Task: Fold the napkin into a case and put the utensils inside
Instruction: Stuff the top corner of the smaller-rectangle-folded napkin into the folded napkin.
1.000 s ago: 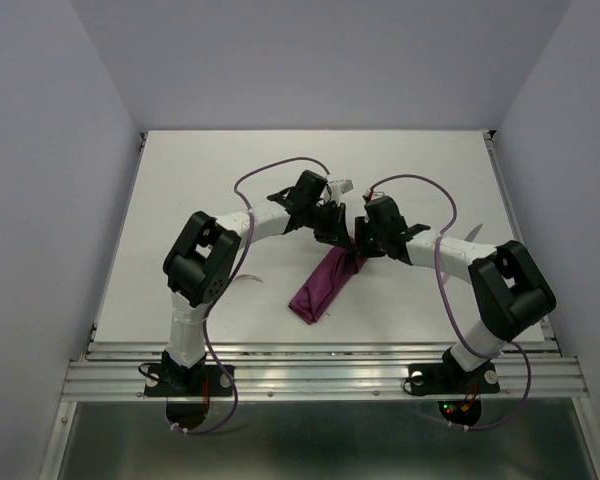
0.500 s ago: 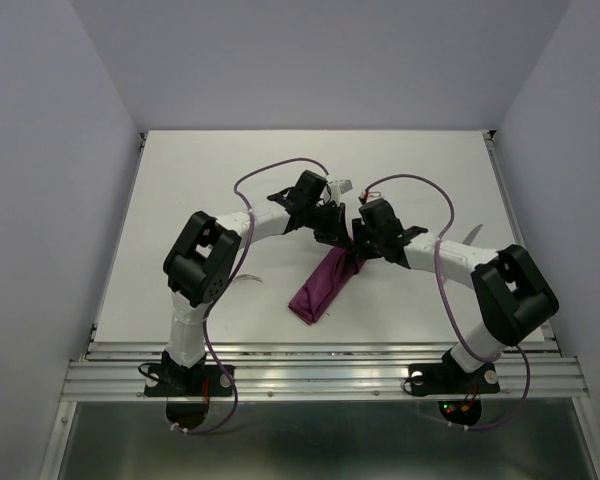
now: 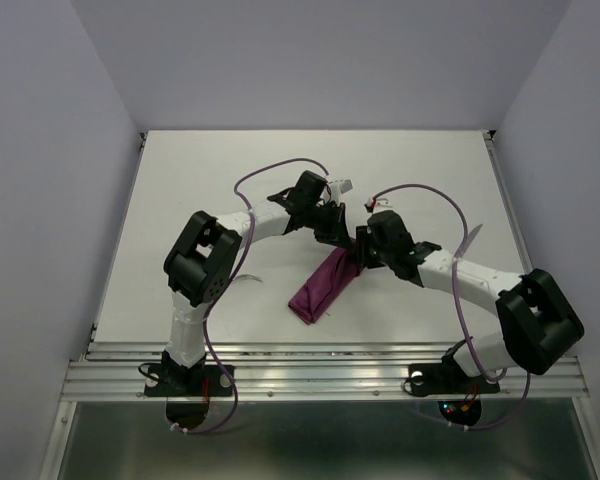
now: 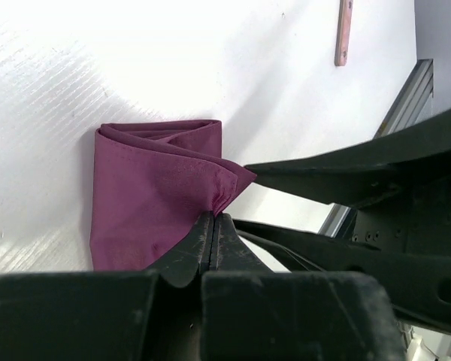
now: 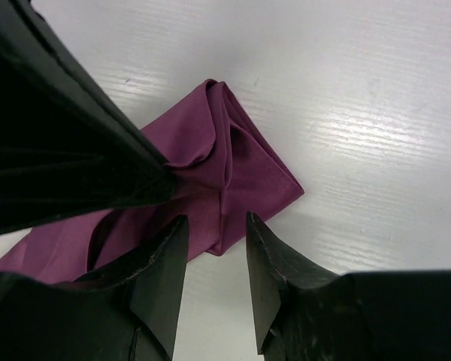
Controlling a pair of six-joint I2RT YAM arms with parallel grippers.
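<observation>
**Napkin** [image 3: 323, 286]: burgundy cloth, folded into a narrow band several layers thick. It lay slantwise near the middle of the table [image 3: 180, 200], with its far end drawn up into a peak.
- Handling, by my judgement: light and limp, with no stiffness of its own. The folds would likely slump or spring open if let go, and the cloth would slide easily on the smooth white top.
- Where to hold: best pinched at a corner or along a folded edge, through all the layers, with the other end pinned down. The layered far end looked the likeliest place to part for loading.

**Left gripper** [image 4: 214, 222]: over the table's middle, fingers pressed together and nipping the napkin's raised corner.

**Right gripper** [image 5: 216, 226]: also over the table's middle, fingers spread partway. They straddled the cloth's edge without clamping it.

**Utensil** [image 4: 344, 31]: one slim pinkish handle, lying bare toward the table's right side and not in the napkin. I could not make out a second for certain.

**Writing**: none readable anywhere, neither brand nor label.
</observation>
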